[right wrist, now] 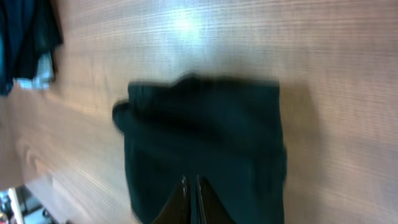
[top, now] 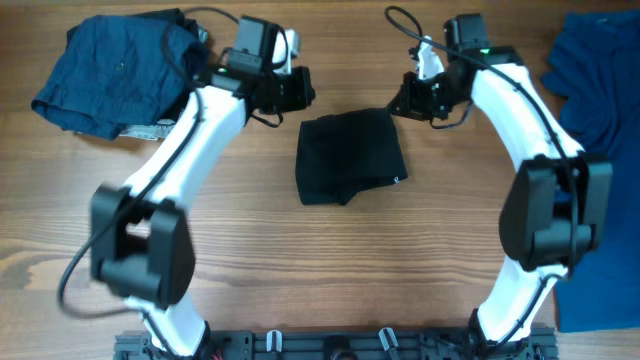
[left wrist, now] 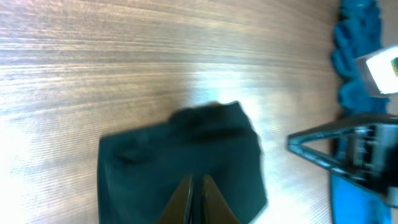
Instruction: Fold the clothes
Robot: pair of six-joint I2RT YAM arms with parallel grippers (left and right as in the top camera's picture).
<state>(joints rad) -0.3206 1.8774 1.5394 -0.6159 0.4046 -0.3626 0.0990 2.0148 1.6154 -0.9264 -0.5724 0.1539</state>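
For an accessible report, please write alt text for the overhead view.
A folded black garment lies in the middle of a wooden table, with the shut left claw and shut right claw just beyond its two far corners. A crumpled dark blue garment lies at top left; royal blue clothes lie at the right edge.

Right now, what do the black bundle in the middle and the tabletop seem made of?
Black folded garment: soft matte cloth, perhaps cotton knit; it creases and sags at the edges. Table: wood or wood-look laminate; straight grain lines, with a slight sheen under the light.
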